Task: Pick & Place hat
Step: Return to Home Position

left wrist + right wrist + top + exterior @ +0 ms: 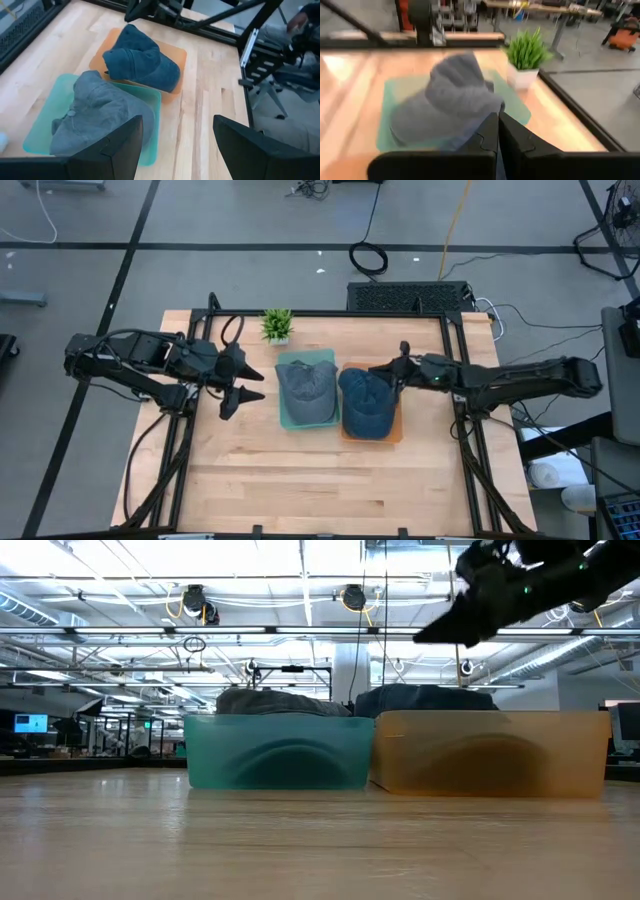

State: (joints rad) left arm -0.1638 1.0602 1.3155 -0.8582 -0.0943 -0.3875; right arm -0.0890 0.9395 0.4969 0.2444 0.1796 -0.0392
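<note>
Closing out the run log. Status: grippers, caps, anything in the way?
Left gripper open, beside teal bin. Right gripper shut, empty, over blue cap in orange bin. Potted plant behind teal bin, clear of both.

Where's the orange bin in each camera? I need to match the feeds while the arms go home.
High view: orange bin just right of centre, one blue cap in it.
Low view: orange bin in the right half.
Left wrist view: orange bin in the upper middle.
Right wrist view: not clearly in it; the teal bin shows instead.
Shared landmark: the teal bin, which sits directly beside the orange one.
</note>
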